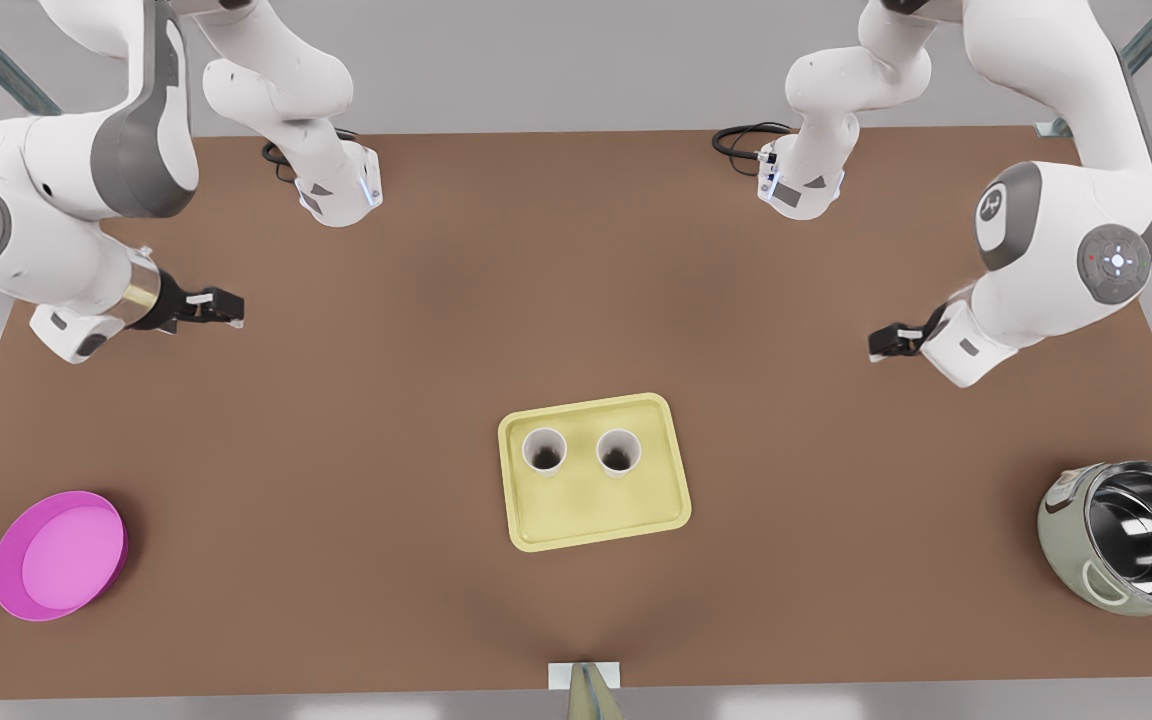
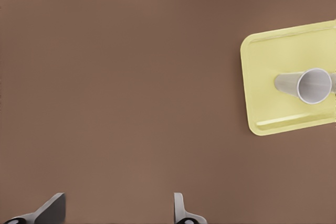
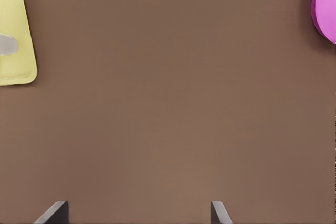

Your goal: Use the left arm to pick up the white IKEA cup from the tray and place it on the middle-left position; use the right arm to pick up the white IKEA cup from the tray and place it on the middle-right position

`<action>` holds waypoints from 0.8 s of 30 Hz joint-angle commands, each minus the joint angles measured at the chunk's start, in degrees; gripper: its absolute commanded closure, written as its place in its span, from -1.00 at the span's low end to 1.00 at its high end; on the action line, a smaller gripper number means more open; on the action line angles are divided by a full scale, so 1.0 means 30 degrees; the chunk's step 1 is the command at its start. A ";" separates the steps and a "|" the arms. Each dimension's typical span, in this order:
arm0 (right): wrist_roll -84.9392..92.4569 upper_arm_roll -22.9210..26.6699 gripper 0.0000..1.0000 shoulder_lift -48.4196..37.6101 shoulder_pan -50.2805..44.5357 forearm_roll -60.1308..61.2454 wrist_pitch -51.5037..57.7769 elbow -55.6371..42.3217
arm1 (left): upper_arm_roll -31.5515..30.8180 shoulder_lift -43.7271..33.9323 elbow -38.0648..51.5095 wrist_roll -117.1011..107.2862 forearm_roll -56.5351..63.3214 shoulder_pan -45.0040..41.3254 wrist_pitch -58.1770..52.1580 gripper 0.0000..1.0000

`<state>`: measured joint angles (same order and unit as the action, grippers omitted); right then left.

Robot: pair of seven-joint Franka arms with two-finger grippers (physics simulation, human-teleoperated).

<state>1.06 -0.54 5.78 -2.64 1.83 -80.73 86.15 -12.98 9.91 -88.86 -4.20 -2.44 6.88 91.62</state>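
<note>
Two white IKEA cups stand side by side on the pale yellow rectangular tray, near the brown desk's front edge. The left gripper and the right gripper hang released, well apart from it.

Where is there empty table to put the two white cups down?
Bare brown table lies on both sides of the yellow tray: one patch between it and the pink dish, another between it and the metal pot. The stretch between the left end effector and right end effector is bare too. Only the tray is crowded: both cups stand there.
</note>
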 commanded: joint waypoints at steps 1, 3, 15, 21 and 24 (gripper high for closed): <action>0.0554 0.0032 -1.00 0.0096 0.0118 -0.0201 -0.1625 -0.0033 | -0.0040 -0.0080 -0.0058 -0.1500 0.0198 -0.0065 0.2448 -1.00; 0.0672 0.0091 -1.00 0.0418 0.0206 -0.0230 -0.1771 -0.0033 | -0.0040 0.0213 0.0002 -0.1442 0.0257 -0.0094 0.2448 -1.00; -1.1865 -0.0494 -1.00 1.1051 -0.7206 -0.0084 -1.2523 -0.2345 | -0.0040 0.0213 -0.0555 -0.1501 0.0257 -0.0094 0.2008 -1.00; -1.3623 -0.0934 -1.00 1.1844 -0.9109 -0.0113 -1.6242 -0.2992 | -0.0040 0.0272 -0.0672 -0.1501 0.0286 -0.0094 0.2185 -1.00; -1.4386 -0.0963 -1.00 1.2722 -0.9989 -0.0113 -1.7767 -0.3167 | -0.0040 0.0272 -0.0789 -0.1501 0.0286 -0.0094 0.2301 -1.00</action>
<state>-20.83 -3.41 43.43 -31.97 1.45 -124.03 76.76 -13.07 10.81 -91.17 -7.47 -1.64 6.60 97.97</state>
